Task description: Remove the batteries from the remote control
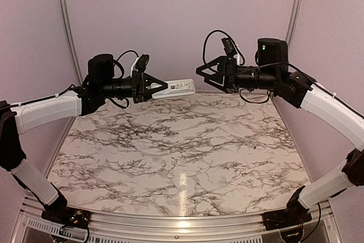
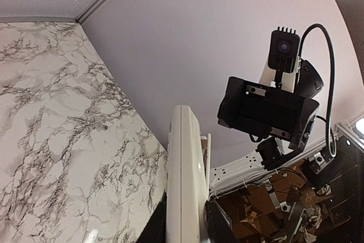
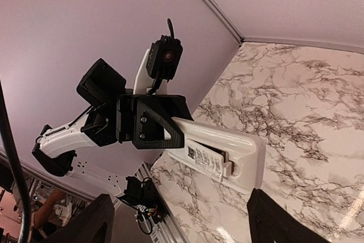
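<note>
Remote control (image 1: 177, 87) held aloft, far centre-left, clamped in left gripper (image 1: 153, 87). Right gripper (image 1: 202, 75) wide and empty, just right of it. Align squarely on battery (image 3: 205, 160) in open recess; pinch gently.

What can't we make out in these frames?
Batteries: none discernible. The top view is too small; the left wrist sees the remote control edge-on; the right wrist shows a printed strip, battery or label unclear.
Remote's gripped end: covered by the left hand in every view.
Right hand: in the right wrist view only finger ends show; the bottom edge cuts off the rest.
</note>
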`<action>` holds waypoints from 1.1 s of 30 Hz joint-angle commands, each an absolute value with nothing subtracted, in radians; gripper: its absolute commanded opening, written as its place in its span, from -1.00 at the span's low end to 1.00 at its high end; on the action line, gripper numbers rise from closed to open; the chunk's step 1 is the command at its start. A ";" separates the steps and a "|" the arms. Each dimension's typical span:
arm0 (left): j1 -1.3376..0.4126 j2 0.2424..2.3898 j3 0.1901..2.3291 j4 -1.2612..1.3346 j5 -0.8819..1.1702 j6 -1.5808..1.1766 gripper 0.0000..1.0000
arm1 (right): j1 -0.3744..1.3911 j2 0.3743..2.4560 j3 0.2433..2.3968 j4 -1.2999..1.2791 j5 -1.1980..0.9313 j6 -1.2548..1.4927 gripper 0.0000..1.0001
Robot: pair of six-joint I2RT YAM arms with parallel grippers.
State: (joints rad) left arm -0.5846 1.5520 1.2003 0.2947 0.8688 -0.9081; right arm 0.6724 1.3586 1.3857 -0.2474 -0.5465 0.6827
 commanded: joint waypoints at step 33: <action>-0.587 1.556 1.279 0.033 0.662 -0.877 -1.00 | 0.811 1.702 1.779 -0.550 -0.205 0.525 0.57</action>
